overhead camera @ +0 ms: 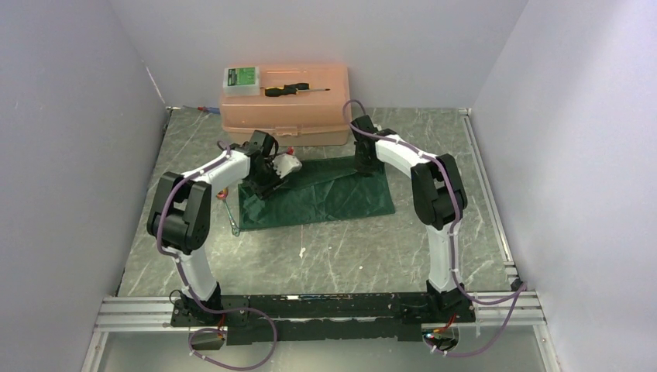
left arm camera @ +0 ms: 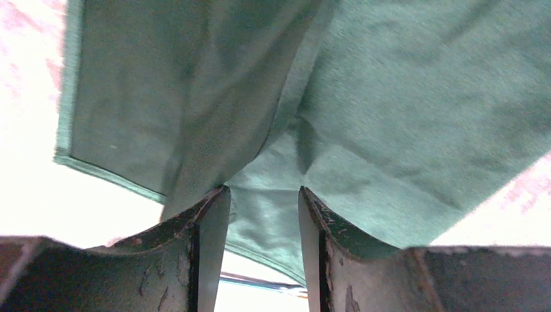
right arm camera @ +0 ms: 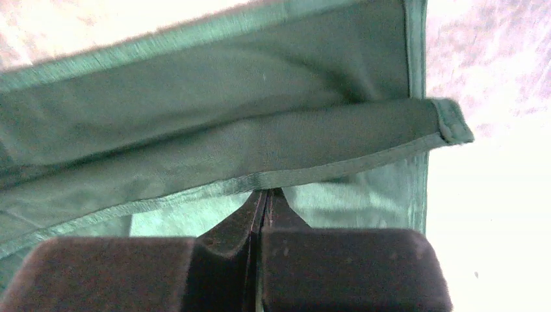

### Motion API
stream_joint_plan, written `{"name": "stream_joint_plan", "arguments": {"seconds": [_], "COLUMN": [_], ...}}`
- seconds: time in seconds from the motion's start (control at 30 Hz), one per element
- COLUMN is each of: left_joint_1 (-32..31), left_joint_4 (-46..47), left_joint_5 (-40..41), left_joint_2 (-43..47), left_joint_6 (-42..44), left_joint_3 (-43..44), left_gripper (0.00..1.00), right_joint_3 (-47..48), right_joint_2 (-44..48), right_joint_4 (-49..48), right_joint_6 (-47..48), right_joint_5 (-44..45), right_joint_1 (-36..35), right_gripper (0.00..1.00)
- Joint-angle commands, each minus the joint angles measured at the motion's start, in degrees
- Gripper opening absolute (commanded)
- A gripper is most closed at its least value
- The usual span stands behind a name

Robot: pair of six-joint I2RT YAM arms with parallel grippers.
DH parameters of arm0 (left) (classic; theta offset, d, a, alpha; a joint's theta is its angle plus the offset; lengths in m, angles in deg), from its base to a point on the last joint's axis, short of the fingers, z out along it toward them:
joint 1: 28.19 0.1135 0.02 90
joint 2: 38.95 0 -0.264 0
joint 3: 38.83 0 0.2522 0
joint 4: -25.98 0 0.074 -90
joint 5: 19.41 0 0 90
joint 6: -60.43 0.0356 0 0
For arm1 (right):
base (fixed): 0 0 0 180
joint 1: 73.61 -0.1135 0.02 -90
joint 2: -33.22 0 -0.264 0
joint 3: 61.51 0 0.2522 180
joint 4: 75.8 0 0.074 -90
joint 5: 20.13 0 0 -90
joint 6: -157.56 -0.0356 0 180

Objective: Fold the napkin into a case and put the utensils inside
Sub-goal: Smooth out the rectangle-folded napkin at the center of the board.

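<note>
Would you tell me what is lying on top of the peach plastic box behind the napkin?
On the peach box lie a black-handled screwdriver and a small green-labelled case. The box's contents are hidden under its closed lid.

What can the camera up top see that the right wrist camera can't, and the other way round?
Only the top view shows the left arm and right arm, the whole napkin, and the peach box behind it with a screwdriver on its lid. Only the right wrist view shows, close up, the right fingers pinched shut on the napkin's hem, under a folded-over layer. Both show the green napkin lying on the marbled table.
</note>
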Motion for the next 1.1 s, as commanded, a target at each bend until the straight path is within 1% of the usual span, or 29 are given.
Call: {"name": "stream_joint_plan", "arguments": {"seconds": [0.0,0.33,0.43,0.5,0.63,0.7,0.77,0.83,0.9,1.0,1.07], "left_joint_1": [0.8,1.6,1.6,1.6,1.6,1.6,1.6,1.3,0.1,-1.7,-2.1], "left_joint_4": [3.6,12.4,17.0,20.0,24.1,22.7,15.7,9.4,7.5,10.1,12.2], "left_joint_5": [3.4,13.0,16.4,17.9,19.8,18.4,13.3,7.3,4.1,2.4,1.6], "left_joint_2": [-1.9,-4.4,-3.9,-2.8,-0.5,0.1,0.7,1.8,2.9,3.3,2.1], "left_joint_6": [1.9,2.2,2.0,2.0,2.4,3.0,2.7,1.1,0.7,0.1,-0.4], "left_joint_3": [3.3,5.1,4.6,3.7,2.3,2.5,4.2,5.3,4.1,1.1,0.5], "left_gripper": [0.48,0.46,0.46,0.48,0.54,0.58,0.61,0.62,0.62,0.61,0.6], "right_joint_3": [6.7,10.8,11.2,10.8,10.9,10.0,7.8,4.9,2.8,-0.6,-4.7], "right_joint_2": [-1.5,-5.0,-5.3,-4.8,-3.5,-2.1,0.0,2.4,3.5,4.7,6.7], "right_joint_4": [-2.7,-4.0,-3.7,-4.1,-3.0,-2.8,-3.3,-5.1,-5.5,-6.3,-8.5], "right_joint_6": [1.1,1.2,1.0,1.0,0.9,0.4,-0.3,-1.0,-2.0,-5.0,-7.2], "right_joint_5": [-0.2,-0.7,-0.4,0.1,1.9,1.8,1.2,0.4,-1.2,-2.5,-3.4], "right_joint_1": [1.3,2.7,2.8,2.8,2.9,2.9,2.8,1.8,0.1,-2.9,-3.8], "right_gripper": [0.0,0.0,0.0,0.0,0.13,0.2,0.22,0.22,0.19,0.08,0.04]}}
